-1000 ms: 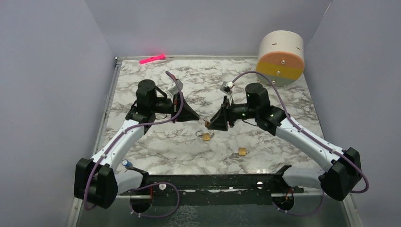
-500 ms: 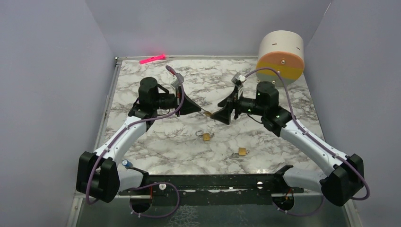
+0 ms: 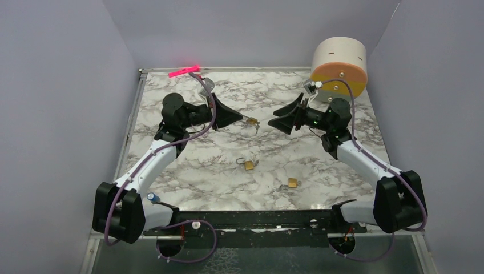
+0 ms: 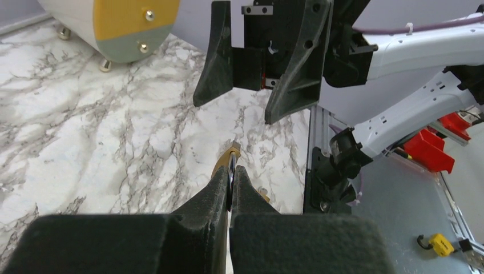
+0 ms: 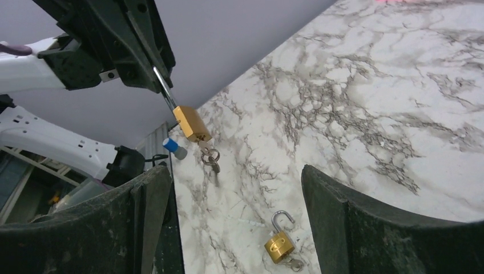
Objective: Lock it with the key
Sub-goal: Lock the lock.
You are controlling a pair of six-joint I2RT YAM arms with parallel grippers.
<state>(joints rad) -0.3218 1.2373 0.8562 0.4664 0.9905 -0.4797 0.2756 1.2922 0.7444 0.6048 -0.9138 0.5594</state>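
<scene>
One brass padlock (image 5: 192, 123) hung by its shackle in the clenched left gripper (image 3: 242, 119), off the table (image 3: 188, 171). The key (image 5: 212, 160) dangled under it. Facing it but apart, the right gripper (image 3: 278, 123) stood spread wide and empty.

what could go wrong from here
1. The left gripper pinches the padlock only by its thin shackle, so the body may swing or slip when pushed.
2. The key dangles below the padlock in mid-air. The open right gripper, standing apart from it, may miss it or knock it loose.
</scene>
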